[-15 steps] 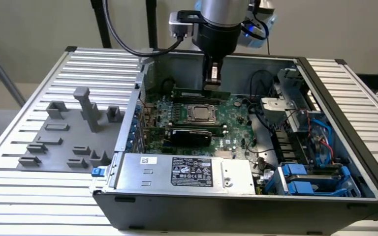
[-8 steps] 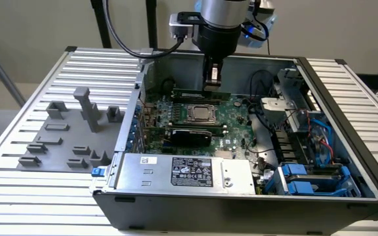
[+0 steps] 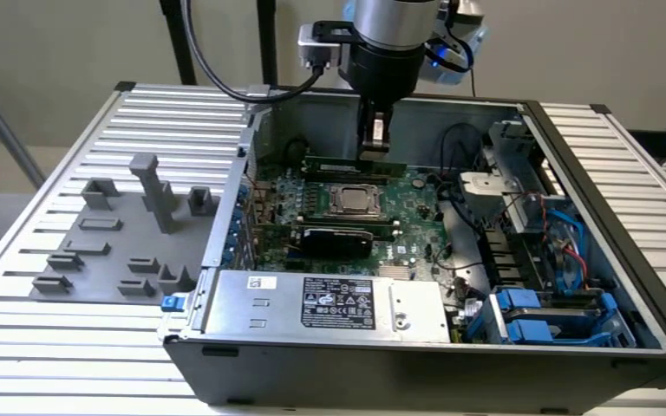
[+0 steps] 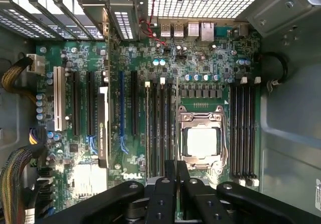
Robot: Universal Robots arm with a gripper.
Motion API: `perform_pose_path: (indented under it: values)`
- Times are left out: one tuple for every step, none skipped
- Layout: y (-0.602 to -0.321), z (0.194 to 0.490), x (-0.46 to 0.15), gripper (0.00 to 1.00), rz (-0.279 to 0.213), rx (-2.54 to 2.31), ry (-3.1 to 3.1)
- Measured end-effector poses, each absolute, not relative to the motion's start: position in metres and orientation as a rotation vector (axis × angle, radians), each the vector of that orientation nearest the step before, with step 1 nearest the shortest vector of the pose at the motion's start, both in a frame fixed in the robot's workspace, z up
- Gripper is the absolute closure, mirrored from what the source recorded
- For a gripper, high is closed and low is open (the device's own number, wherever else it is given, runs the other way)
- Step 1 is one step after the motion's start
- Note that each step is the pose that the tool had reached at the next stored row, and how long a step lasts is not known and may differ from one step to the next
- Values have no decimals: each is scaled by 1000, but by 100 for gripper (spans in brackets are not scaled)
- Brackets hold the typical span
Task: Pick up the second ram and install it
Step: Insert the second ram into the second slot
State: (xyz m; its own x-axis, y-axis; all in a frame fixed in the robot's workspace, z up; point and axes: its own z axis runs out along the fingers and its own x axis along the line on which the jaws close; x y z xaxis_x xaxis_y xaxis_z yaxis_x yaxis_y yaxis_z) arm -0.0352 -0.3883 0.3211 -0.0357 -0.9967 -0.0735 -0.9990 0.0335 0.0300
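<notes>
Pick-up done: ram stick (image 3: 342, 163) is held on edge in the air above the board, inside computer case (image 3: 426, 347). Lowering into slot and seating still left. My gripper (image 3: 371, 146) hangs straight down from upright wrist, fingers (image 4: 170, 179) pinched together on stick's top edge, near its middle.
</notes>
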Motion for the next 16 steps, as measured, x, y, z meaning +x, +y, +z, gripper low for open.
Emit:
perform_pose_path:
  values:
    - [-388, 321, -35, 100, 113, -2159, 2235]
    - [-388, 321, -35, 100, 113, -2159, 2235]
    - [-388, 321, -35, 100, 112, -2159, 2235]
    - [-388, 320, -35, 100, 109, -2161, 2237]
    - [-388, 318, -35, 100, 106, -2162, 2238]
    - [-388, 316, -35, 100, 106, -2162, 2239]
    - [-388, 314, -35, 100, 105, -2162, 2239]
    - [-387, 312, -35, 100, 105, -2163, 2239]
    - [-387, 311, -35, 100, 105, -2163, 2239]
    - [-387, 309, -35, 100, 105, -2163, 2239]
    - [-386, 307, -35, 100, 105, -2163, 2239]
    - [-386, 305, -35, 100, 105, -2163, 2238]
    - [-386, 303, -35, 100, 105, -2164, 2238]
    - [-386, 302, -35, 100, 105, -2165, 2237]
    - [-386, 300, -35, 100, 105, -2165, 2236]
    - [-386, 298, -35, 100, 105, -2166, 2235]
